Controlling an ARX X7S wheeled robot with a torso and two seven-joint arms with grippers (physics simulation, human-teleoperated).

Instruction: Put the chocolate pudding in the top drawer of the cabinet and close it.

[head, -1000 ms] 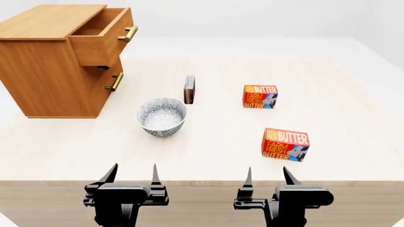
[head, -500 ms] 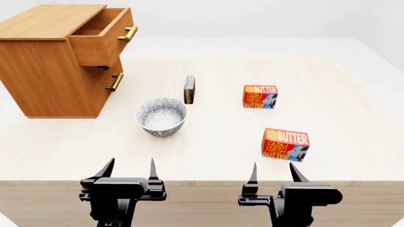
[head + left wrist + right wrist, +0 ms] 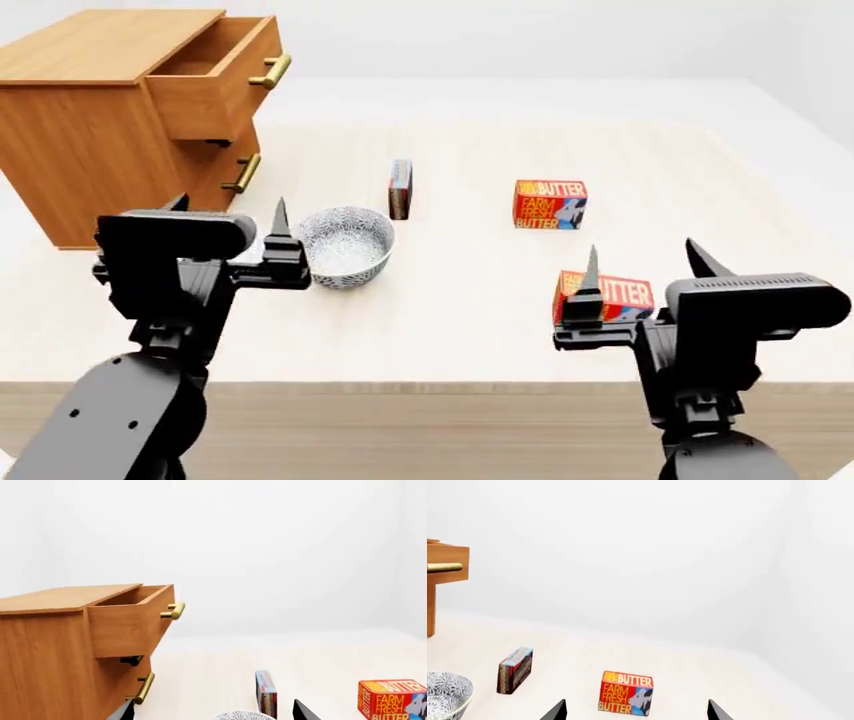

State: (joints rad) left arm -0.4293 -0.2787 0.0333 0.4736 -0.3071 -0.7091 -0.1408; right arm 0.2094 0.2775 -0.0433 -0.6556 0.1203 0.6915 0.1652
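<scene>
Hovering with its black fingers spread apart and nothing between them, the left gripper (image 3: 228,232) sits above the near part of the pale wooden table (image 3: 747,180), just in front of the patterned grey-and-white bowl (image 3: 346,246). The right gripper (image 3: 642,270) is likewise parted and empty, poised over the nearer red-orange butter box (image 3: 611,296).

The task's thing, the slim chocolate pudding box with a light blue top and dark brown and red sides (image 3: 400,188), stands on its edge beyond the bowl, between the cabinet side and the farther red-orange butter box (image 3: 550,204). The orange-brown wooden cabinet (image 3: 94,140) stands at the table's far left, its top drawer with the brass bar handle (image 3: 220,70) already pulled out.

The step in hand looks to be the reach for the pudding. The left arm seems better placed: carry it over the bowl rather than through it, line the fingers across the box's thin faces, and descend squarely, since an upright slim box would likely tip at a glancing touch.
</scene>
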